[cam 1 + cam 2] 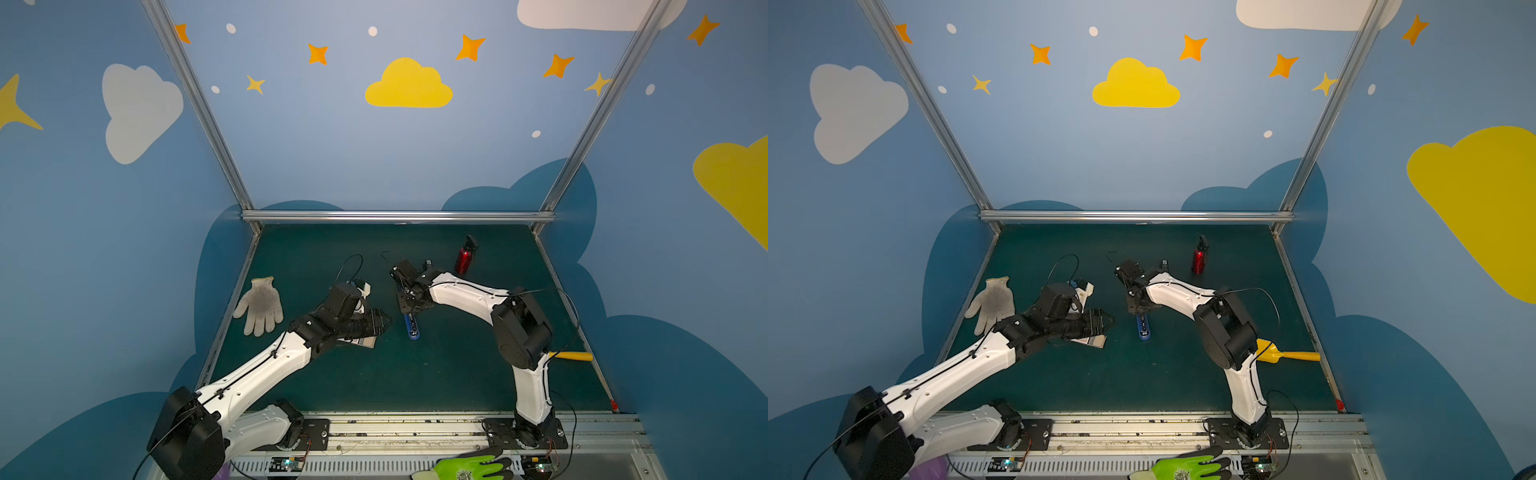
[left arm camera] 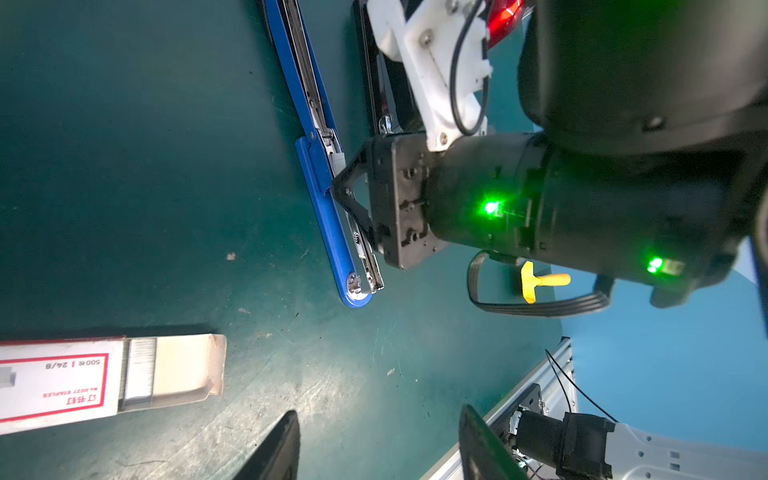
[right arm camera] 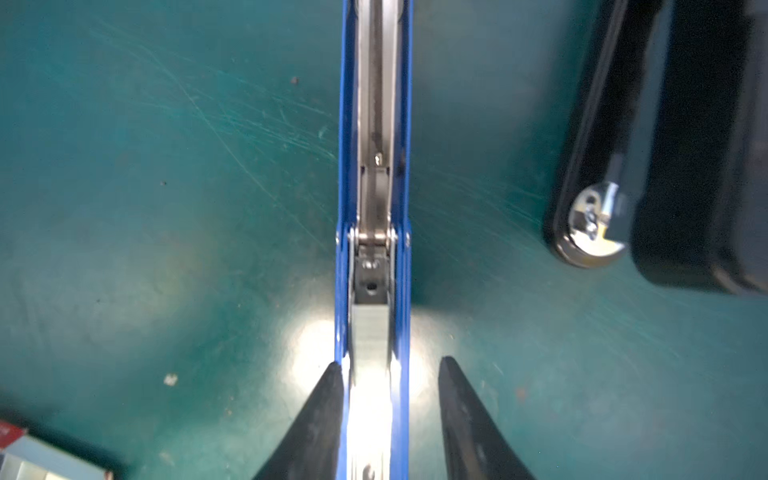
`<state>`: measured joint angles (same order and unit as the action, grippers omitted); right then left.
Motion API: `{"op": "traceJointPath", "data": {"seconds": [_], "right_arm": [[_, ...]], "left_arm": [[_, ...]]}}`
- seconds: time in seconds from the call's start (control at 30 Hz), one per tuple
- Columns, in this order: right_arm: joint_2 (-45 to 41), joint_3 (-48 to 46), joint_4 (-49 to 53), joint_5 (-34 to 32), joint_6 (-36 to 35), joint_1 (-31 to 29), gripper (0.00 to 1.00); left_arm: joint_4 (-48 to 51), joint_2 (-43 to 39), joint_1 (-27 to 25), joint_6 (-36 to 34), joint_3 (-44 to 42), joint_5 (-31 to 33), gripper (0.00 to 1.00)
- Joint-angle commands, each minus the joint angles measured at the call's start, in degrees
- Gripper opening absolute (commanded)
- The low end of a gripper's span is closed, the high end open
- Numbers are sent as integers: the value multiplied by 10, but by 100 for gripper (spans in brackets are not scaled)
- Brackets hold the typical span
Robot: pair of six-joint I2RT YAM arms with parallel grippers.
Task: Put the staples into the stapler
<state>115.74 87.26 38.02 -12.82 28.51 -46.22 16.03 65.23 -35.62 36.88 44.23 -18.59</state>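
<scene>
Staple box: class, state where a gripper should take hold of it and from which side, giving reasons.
Probably the staple box's white sleeve, across its long edges, from above: it lies flat on the mat, and the tray protruding at one end is left free.

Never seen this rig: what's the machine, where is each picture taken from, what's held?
Two robot arms work over a green mat. Both top views come from one raised camera head; the other two from a camera on each wrist. On the mat: a blue stapler, opened flat, a staple box with its tray slid out, a white glove, a red bottle and a yellow scoop. The right pincer straddles the stapler, jaws apart, where a staple strip lies in the channel. The left pincer, open and empty, hovers beside the box. Nothing is held.
</scene>
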Motion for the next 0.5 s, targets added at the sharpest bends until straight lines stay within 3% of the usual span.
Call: {"op": "traceJointPath", "data": {"seconds": [0.0,0.1,0.27,0.47], "right_arm": [[-37,5,10,-8,-1,4,39],[-28,21,13,-2,-7,12,33],[-2,55,18,20,-15,26,7],[30,95,24,33,-22,35,6]], "left_arm": [[-3,-10,2,3,-7,12,60],[-2,-11,3,4,-8,13,60],[3,-15,4,5,-9,13,59],[10,-14,4,6,-8,15,57]]}}
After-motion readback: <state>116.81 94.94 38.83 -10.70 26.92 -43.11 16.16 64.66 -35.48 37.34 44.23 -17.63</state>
